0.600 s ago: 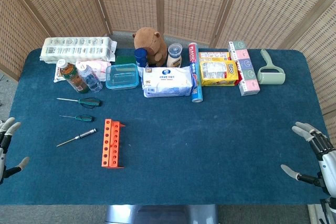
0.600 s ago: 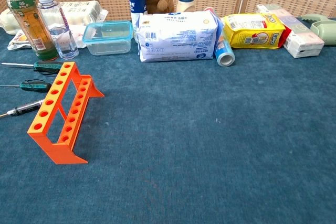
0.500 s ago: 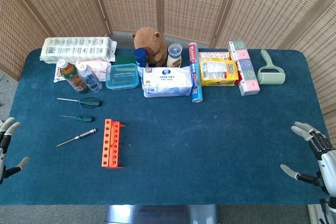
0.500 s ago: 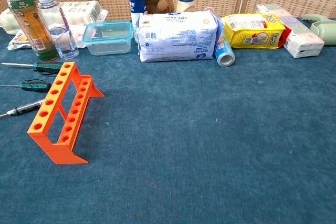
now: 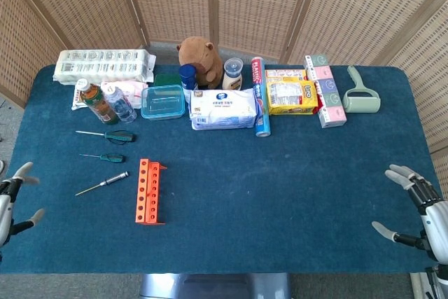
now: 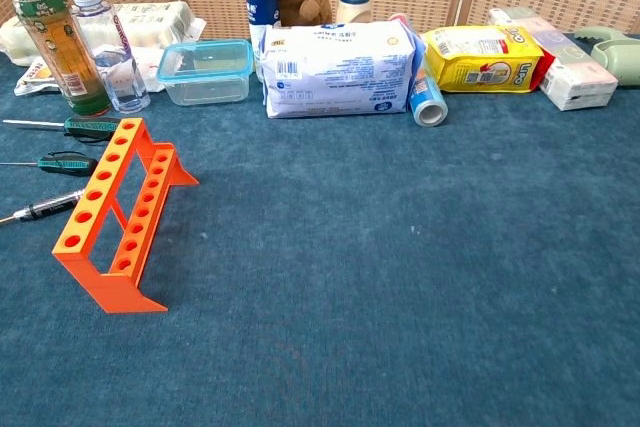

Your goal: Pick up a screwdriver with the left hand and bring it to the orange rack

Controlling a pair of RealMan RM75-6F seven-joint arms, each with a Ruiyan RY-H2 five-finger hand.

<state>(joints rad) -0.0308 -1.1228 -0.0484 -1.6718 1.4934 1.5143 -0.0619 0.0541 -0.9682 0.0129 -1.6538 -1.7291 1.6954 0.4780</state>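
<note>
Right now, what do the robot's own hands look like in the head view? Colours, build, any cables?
Only the hands show, at the bottom corners. The left hand is mostly cut off: pale grey fingers with light, rounded tips and dark segments between. The right hand shows more: light grey shells, black at the joints, pale fingertips, a whitish wrist section. No cables, markings or sleeves are visible. The chest view shows neither hand.

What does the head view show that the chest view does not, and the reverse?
Only the head view shows the left robot hand and the right robot hand, both open at the table's near corners, and the whole lint roller. Only the chest view shows the rack from the side, standing on its feet, with its rows of holes. Both show the rack, three screwdrivers lying left of it, and the wipes pack.
</note>
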